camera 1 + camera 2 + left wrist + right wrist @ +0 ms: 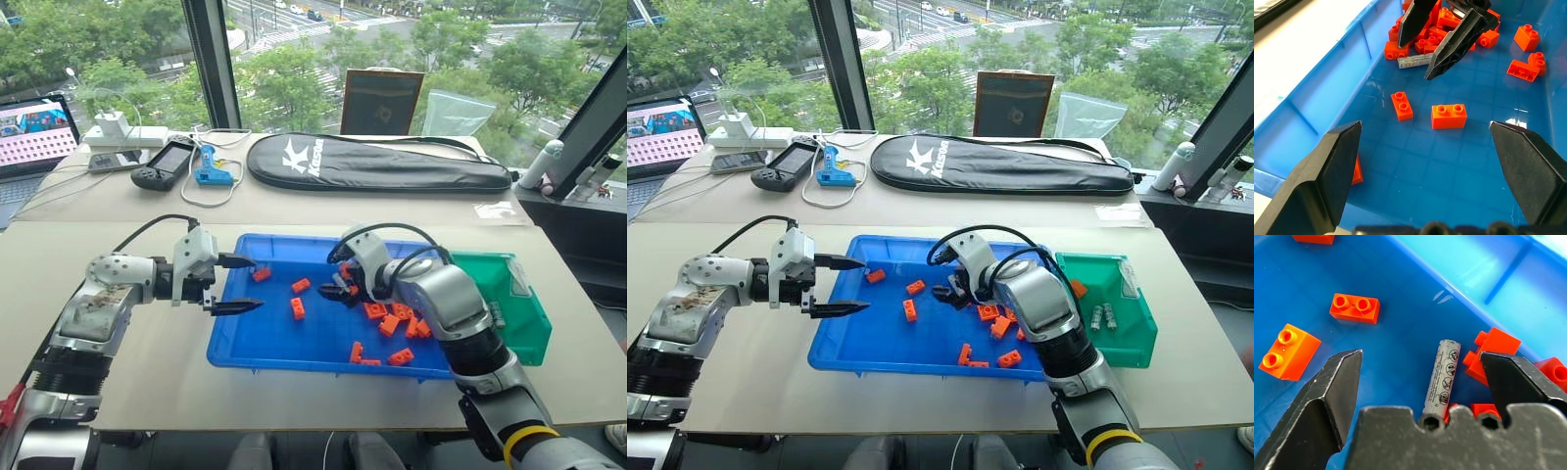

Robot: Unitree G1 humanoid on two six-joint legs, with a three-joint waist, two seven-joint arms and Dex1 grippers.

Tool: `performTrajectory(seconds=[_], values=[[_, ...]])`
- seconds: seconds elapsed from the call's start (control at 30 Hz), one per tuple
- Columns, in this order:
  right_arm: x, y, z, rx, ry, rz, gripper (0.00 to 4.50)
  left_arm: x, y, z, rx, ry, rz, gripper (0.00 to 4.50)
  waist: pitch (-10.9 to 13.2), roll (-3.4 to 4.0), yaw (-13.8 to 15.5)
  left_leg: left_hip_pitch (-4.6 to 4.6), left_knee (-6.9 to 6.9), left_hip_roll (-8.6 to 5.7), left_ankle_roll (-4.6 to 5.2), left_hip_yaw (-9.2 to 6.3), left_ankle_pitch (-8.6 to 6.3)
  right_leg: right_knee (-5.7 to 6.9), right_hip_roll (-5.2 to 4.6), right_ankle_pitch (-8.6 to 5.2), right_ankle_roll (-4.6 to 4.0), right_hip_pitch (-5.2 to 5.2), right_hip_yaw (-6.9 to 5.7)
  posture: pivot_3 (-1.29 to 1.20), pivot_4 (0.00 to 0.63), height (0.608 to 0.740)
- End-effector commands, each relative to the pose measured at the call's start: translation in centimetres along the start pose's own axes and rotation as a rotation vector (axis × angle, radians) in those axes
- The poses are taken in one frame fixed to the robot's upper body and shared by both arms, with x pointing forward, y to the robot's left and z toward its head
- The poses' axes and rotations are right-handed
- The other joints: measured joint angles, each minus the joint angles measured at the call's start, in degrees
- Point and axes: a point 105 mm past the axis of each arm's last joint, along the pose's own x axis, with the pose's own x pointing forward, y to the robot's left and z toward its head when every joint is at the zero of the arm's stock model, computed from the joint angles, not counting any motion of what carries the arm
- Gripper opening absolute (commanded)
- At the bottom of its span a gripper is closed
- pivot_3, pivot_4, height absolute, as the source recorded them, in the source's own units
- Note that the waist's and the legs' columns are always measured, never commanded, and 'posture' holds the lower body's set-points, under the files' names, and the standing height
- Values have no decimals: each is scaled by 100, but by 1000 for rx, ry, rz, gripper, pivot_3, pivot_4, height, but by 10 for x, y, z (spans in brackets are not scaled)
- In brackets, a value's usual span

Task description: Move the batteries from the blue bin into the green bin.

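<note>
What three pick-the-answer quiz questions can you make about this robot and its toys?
1. Where does the battery between the right pincer's fingers lie?
A. in the blue bin
B. on the table
C. on the laptop

2. What colour are the bricks?
A. yellow
B. orange
C. white

3. How is the left pincer?
A. shut on a brick
B. open and empty
C. shut on a cable

Answers:
1 A: the right wrist view shows the battery on the blue floor.
2 B: every brick in the bin is orange.
3 B: its fingers stand wide apart with nothing between them.
</note>
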Motion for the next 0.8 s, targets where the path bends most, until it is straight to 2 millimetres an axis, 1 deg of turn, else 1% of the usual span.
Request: performTrajectory(seconds=[0.03, 0.1, 0.27, 0.3, 0.47, 0.53, 0.6, 0.67, 0.73, 0.8], values=[[-1, 3, -5, -20, 16, 4, 2759, -3, 3, 10, 43, -17, 12, 4500, 0, 0, 0, 0, 0, 0, 0, 0, 0, 0, 0, 0, 0, 0, 0, 0, 150, 733], [1, 3, -10, -35, 34, -2, 2147, -3, 3, 10, 44, -17, 13, 4500, 0, 0, 0, 0, 0, 0, 0, 0, 0, 0, 0, 0, 0, 0, 0, 0, 150, 733], [2, 7, -9, -29, 30, 11, 378, -4, 3, 9, 42, -15, 15, 4500, 0, 0, -12, 0, 0, 0, 0, 0, 0, 0, 0, 0, 0, 0, 0, 0, 150, 733], [3, 7, -11, -31, 33, 12, 267, -4, 3, 9, 42, -16, 14, 4500, 0, 0, -15, 0, 0, 0, 0, 0, 0, 1, 1, 0, 0, 1, 0, 0, 150, 733], [3, 8, -11, -53, 29, 22, 266, -3, 3, 9, 43, -20, 13, 4500, 0, 0, -21, 1, 0, 1, 0, -1, 0, 0, 1, 0, 0, 1, 0, 0, 150, 733], [0, 9, -4, -75, -4, 35, 266, -3, 3, 9, 43, -22, 12, 4500, 0, 0, -21, 1, 0, 1, 0, -1, 0, 0, 1, 0, 0, 1, 0, 0, 150, 733], [-7, 13, 7, -110, -59, 80, 265, -2, 3, 10, 39, -30, 11, 4500, 0, 0, -20, 0, 0, 0, 0, 0, 0, -1, 0, 0, 0, 1, 0, 0, 150, 733], [-21, 14, 24, -106, -141, 124, 265, -3, 5, 14, 33, -50, 14, 4500, 0, 0, -18, 0, 0, 0, 0, 0, 0, -2, 0, 0, 0, 0, 0, 0, 150, 733], [-35, 9, 34, -98, -194, 140, 265, -3, 6, 18, 29, -68, 17, 4500, 0, -1, -11, -2, 0, 0, 0, -1, 0, -2, 0, 0, 0, -1, 0, 0, 150, 733], [-69, -8, 43, -55, -253, 152, 264, -4, 8, 27, 32, -105, 16, 4500, 2, -1, 4, -4, 0, 0, 0, -3, 0, -3, 0, 0, 0, -1, 0, 0, 150, 733]])
